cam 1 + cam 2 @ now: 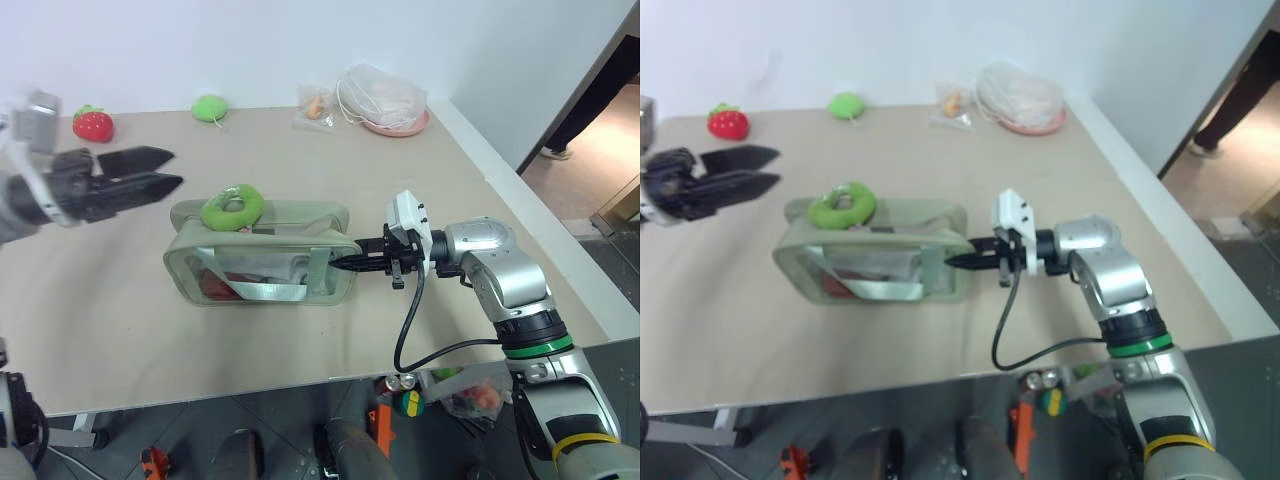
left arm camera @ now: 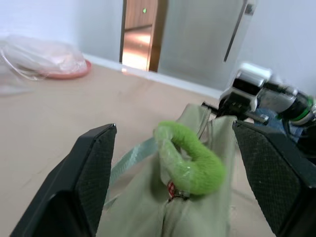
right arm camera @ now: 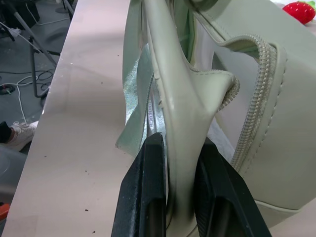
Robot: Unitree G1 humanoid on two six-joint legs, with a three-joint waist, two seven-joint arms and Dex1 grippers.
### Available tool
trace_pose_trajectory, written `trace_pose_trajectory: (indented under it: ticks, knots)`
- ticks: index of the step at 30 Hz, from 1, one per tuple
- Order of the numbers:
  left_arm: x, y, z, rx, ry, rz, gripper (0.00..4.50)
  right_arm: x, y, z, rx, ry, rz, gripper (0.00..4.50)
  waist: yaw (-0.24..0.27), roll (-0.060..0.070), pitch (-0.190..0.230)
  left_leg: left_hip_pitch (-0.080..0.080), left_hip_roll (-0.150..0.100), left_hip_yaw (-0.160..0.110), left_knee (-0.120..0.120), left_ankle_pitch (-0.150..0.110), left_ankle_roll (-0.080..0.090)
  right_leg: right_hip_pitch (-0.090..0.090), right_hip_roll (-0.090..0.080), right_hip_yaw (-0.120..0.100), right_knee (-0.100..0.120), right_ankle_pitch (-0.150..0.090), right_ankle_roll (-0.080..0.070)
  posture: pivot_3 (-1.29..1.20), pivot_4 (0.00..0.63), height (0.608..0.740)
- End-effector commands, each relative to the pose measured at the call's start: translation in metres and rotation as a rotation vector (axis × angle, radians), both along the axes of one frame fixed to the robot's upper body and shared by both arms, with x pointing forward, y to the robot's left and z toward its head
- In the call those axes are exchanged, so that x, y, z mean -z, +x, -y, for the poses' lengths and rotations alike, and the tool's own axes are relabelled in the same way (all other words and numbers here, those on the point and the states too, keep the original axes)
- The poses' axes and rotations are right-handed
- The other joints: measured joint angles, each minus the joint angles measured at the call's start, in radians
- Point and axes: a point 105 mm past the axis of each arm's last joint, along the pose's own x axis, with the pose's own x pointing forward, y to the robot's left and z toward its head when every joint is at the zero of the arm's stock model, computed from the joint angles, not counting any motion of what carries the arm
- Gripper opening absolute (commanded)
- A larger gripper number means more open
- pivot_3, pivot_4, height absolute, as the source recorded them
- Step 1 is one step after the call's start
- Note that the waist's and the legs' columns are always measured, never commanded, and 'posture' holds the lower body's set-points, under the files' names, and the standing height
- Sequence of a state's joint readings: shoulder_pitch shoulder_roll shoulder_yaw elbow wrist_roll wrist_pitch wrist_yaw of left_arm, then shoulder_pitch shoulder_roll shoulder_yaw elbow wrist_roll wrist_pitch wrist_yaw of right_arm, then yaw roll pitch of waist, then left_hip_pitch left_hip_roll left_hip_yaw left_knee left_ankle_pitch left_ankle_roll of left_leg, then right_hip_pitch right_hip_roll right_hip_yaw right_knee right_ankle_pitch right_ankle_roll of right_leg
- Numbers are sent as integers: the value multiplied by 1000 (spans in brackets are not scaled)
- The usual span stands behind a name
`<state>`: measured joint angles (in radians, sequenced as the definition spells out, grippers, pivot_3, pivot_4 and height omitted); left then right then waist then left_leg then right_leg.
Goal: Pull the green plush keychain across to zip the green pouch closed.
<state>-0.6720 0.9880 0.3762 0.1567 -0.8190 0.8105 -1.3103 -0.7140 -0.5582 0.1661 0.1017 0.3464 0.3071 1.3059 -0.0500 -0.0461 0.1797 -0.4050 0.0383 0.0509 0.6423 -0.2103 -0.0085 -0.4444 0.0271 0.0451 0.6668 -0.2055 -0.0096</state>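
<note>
Head pair overhead; wrist views close, sharing green pouch (image 1: 260, 250)

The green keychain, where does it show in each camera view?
Left eye: keychain on the pouch top, left end.
Right eye: same spot.
Left wrist: centre, between the left pincer fingers, untouched.
Right wrist: cannot tell.
Shared landmark: the pouch, its right end clamped by the right pincer.
</note>
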Motion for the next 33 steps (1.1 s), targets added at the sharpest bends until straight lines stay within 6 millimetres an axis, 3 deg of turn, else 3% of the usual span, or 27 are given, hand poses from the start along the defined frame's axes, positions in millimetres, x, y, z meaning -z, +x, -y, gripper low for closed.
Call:
trace_pose_trajectory:
  ticks: [1,5,11,22,27,33]
  knots:
    - [-3,-20,-19,9,19,-7,3913,-9,-4,-3,-27,2,44,706,0,0,0,1,0,0,-1,0,0,0,0,0,0,0,0,0,150,740]
    - [38,-29,-29,-15,165,-140,3913,-9,-4,-3,-29,1,42,706,4,1,0,1,0,0,0,0,0,0,-1,-1,0,-1,-1,0,150,740]
    - [70,-32,-30,-22,200,-218,3913,-9,-5,-3,-30,1,42,706,5,0,0,0,-1,0,0,0,0,0,-6,-1,0,-1,-1,0,150,740]
    - [95,-23,-1,65,205,-253,3913,-11,-5,0,-21,-2,43,706,5,0,0,0,-1,0,0,0,0,0,-6,-1,0,-1,-1,0,150,740]
    - [97,-16,5,68,195,-248,3913,-10,-6,1,-14,0,41,706,5,0,0,0,-1,0,0,0,0,0,-5,-1,0,-1,-1,0,150,740]
    - [97,-11,8,65,165,-244,2103,-9,-8,2,-8,1,38,706,5,0,0,0,-1,0,0,0,0,0,-3,-1,0,-1,-1,0,150,740]
